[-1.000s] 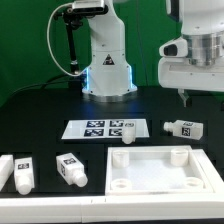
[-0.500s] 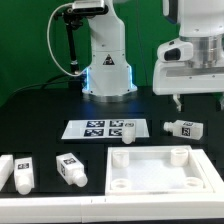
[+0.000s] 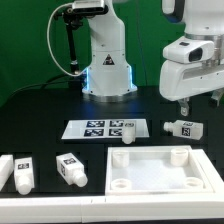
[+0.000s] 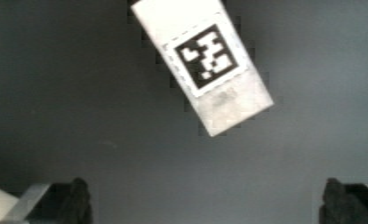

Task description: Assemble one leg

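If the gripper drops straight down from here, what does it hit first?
Probably the black table: in the wrist view the leg lies off the line of the open gripper, not between its fingers. Depth is unclear, so a graze is possible.

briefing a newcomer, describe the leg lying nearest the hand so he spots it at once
Find the big white tray at the front; behind its corner on the exterior view's right, a short white leg lies alone, below the open hand. No other leg lies beyond the marker board on that side.
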`<state>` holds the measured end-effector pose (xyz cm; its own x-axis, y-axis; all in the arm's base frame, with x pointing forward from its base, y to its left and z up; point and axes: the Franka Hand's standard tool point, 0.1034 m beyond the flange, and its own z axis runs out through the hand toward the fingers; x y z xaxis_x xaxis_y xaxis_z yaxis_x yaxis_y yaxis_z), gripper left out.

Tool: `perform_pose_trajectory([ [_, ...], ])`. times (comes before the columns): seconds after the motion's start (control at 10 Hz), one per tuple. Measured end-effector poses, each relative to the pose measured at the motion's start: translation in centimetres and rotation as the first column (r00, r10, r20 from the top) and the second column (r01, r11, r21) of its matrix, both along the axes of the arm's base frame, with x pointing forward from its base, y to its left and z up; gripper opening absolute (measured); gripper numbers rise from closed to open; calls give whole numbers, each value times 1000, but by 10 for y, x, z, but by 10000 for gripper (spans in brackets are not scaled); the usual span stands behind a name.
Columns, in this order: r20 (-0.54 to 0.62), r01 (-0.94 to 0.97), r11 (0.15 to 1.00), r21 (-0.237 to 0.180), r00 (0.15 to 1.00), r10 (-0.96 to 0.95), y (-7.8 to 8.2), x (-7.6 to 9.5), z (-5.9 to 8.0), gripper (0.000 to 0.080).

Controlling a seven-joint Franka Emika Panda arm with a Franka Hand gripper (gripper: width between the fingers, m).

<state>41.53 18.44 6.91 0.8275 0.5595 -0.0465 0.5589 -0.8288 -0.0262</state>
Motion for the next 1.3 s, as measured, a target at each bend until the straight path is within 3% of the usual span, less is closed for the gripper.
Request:
perform_pose_trajectory([
  [0.5,-12,-350,936,-39,937,350,-11,0,-3,649],
  [0.8,-33,-297,954,-50,955,295,-10,-3,-4,649],
  [1.0,-134,-265,950,-168,961,244,2,-7,-11,649],
  [1.3,-280,-254,922,-293,944,172,-3,-15,-18,649],
])
